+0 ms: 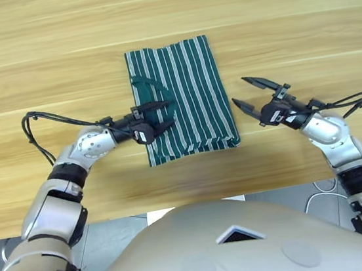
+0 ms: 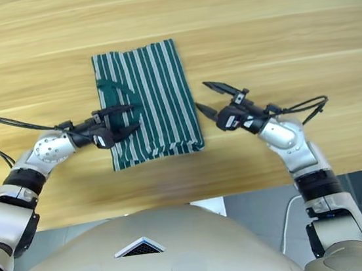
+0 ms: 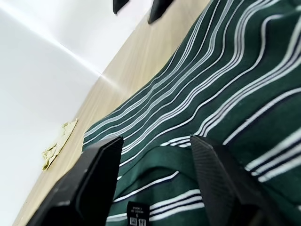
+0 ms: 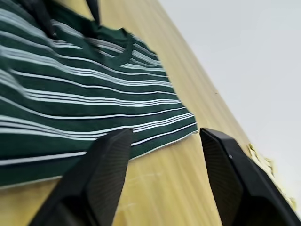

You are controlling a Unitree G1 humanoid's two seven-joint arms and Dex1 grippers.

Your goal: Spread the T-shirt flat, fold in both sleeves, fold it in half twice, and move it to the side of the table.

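The green T-shirt (image 1: 186, 95) with white stripes lies folded into a tall rectangle in the middle of the wooden table (image 1: 39, 54), its collar (image 1: 148, 86) on the left side. My left gripper (image 1: 162, 114) is open over the shirt's left half, just below the collar, its fingers (image 3: 99, 174) spread above the striped cloth (image 3: 225, 89). My right gripper (image 1: 248, 93) is open just right of the shirt's right edge, holding nothing. From the right wrist, the shirt (image 4: 70, 99) lies beyond the two fingers (image 4: 108, 169).
Bare wood surrounds the shirt on every side, with wide room at the back and at both ends. The table's front edge (image 1: 112, 217) runs just below my arms. A small pale scrap (image 3: 59, 141) lies on the table far off.
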